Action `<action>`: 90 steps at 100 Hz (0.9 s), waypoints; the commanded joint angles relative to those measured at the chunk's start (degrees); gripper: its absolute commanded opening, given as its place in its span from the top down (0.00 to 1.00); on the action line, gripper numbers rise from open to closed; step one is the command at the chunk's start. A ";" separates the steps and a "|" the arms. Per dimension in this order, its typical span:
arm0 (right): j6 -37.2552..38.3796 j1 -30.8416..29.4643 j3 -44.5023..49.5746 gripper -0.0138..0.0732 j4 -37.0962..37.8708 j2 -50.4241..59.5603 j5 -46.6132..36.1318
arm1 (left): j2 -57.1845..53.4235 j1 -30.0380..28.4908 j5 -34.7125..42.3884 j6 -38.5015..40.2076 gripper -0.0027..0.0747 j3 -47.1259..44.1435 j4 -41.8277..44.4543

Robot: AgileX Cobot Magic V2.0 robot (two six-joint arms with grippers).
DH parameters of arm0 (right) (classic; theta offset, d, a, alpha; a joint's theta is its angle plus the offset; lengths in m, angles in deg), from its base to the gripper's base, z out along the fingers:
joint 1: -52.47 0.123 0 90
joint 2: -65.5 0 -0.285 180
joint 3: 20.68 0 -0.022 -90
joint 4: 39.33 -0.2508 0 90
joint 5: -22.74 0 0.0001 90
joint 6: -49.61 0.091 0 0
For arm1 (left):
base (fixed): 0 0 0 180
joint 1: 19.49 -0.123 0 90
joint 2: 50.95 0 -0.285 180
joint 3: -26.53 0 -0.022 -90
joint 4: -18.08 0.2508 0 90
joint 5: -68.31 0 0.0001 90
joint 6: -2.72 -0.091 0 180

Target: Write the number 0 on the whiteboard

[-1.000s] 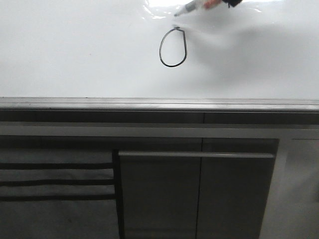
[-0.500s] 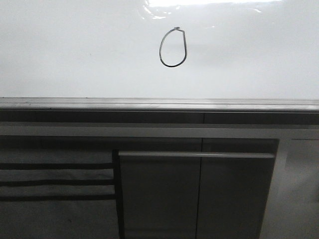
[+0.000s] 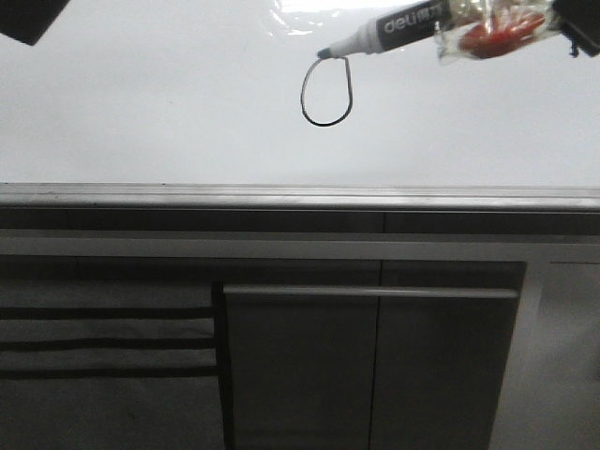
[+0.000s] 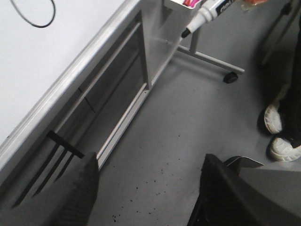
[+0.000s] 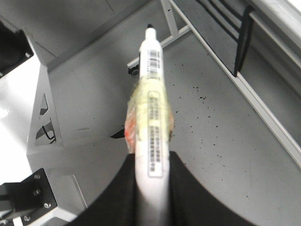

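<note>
grey speckled floor (image 4: 178,141), dark cabinet fronts (image 3: 375,366).

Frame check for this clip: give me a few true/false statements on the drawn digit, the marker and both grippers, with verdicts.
1. A closed oval, the number 0, is drawn on the whiteboard. True.
2. The marker is held by the left gripper. False: the right gripper is shut on it.
3. In the front view the marker tip sits near the oval's top. True.
4. The left gripper holds an eraser. False: it is open and empty.
5. The oval is red. False: it is black.
</note>
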 commanded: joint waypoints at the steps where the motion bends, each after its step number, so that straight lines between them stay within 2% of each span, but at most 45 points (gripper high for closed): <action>1: -1.05 2.80 -2.18 0.85 -0.07 -0.36 -2.08 | 0.99 0.95 0.54 -2.70 0.41 3.18 -3.41; 16: -1.05 7.96 -5.15 0.85 2.39 -2.29 -2.27 | 2.95 4.52 0.43 -7.33 0.41 3.93 -3.41; 46: -2.61 12.24 -8.26 0.85 4.17 -4.41 -1.99 | 3.81 11.93 2.53 -7.66 0.41 4.47 -3.31; 65: -8.26 15.56 -8.26 0.85 4.30 -4.65 -3.94 | 3.81 13.17 3.31 -7.66 0.41 4.62 -3.41; 90: -13.65 21.35 -8.26 0.85 4.30 -4.65 -12.66 | 3.81 13.17 3.74 -7.66 0.41 4.62 -3.53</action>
